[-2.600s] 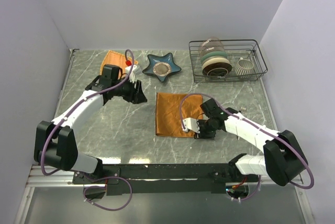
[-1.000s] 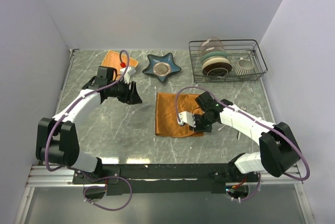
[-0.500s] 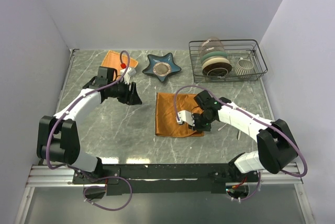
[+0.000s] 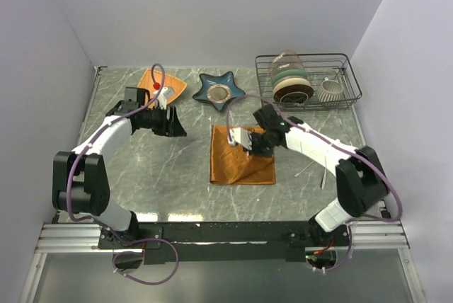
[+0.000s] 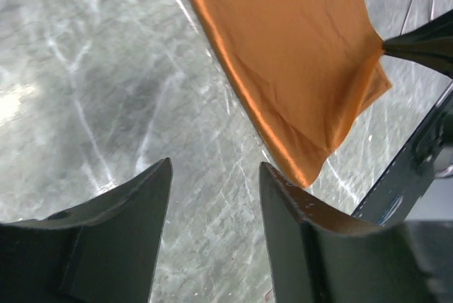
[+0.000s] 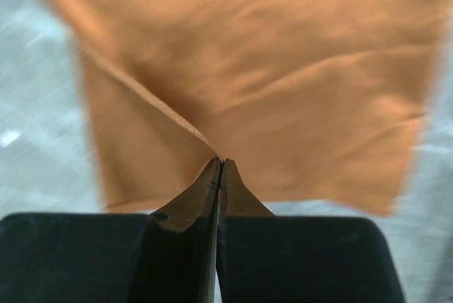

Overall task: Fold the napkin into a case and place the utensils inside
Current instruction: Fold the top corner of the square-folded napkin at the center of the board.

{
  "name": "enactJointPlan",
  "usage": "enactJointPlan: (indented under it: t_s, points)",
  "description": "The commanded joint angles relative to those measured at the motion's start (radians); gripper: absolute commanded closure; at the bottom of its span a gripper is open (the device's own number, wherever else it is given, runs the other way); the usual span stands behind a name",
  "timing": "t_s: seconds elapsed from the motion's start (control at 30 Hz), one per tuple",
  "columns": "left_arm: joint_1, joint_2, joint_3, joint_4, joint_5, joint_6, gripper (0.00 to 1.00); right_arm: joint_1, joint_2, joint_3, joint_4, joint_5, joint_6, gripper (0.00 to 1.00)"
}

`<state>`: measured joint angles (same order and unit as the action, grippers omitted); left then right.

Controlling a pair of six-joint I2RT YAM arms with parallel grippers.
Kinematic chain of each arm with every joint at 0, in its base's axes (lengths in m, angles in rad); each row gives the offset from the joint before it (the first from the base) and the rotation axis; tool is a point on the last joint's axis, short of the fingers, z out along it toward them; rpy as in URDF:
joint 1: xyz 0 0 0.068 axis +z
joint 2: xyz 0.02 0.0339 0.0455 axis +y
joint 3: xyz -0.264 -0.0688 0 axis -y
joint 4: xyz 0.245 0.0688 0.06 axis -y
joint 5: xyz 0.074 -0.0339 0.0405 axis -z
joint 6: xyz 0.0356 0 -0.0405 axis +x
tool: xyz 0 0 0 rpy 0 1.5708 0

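The rust-orange napkin (image 4: 237,168) lies mid-table, its right part pulled up into a peaked fold. My right gripper (image 4: 249,147) is shut on that lifted edge; in the right wrist view the cloth (image 6: 283,69) is pinched at the closed tips (image 6: 220,163). My left gripper (image 4: 179,132) hovers open over bare marble to the left of the napkin. Nothing is between its fingers (image 5: 214,168), and the napkin (image 5: 297,55) lies ahead of them. Two thin silver utensils (image 4: 306,169) lie on the table to the right of the napkin. No folded case shows.
A wire rack (image 4: 350,76) with stacked dishes and a cup stands at the back right. A blue star-shaped dish (image 4: 220,91) sits at the back centre, and a lighter orange woven triangular plate (image 4: 161,80) at the back left. Walls close in three sides.
My right gripper has shut on the napkin's right edge and carried it up and toward the back left, raising a fold. The left arm has shifted slightly to the left.
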<state>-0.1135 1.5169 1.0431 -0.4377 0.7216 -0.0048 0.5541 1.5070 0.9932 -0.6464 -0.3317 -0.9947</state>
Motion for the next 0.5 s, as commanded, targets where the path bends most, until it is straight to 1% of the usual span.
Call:
enactJointPlan:
  t_s: [0.0, 0.17, 0.33, 0.47]
  points:
    - [0.046, 0.014, 0.061, -0.013, 0.07, -0.031, 0.36, 0.01, 0.093, 0.169, 0.109, 0.016, 0.025, 1.0]
    - [0.071, -0.004, 0.057, -0.019, 0.062, -0.038, 0.27, 0.024, 0.235, 0.352, 0.117, 0.002, 0.022, 1.0]
    - [0.092, -0.015, 0.048, -0.033, 0.067, -0.031, 0.26, 0.044, 0.349, 0.47, 0.11, 0.002, 0.002, 1.0]
    - [0.104, -0.017, 0.048, -0.044, 0.067, -0.023, 0.26, 0.056, 0.398, 0.518, 0.102, 0.0, -0.016, 1.0]
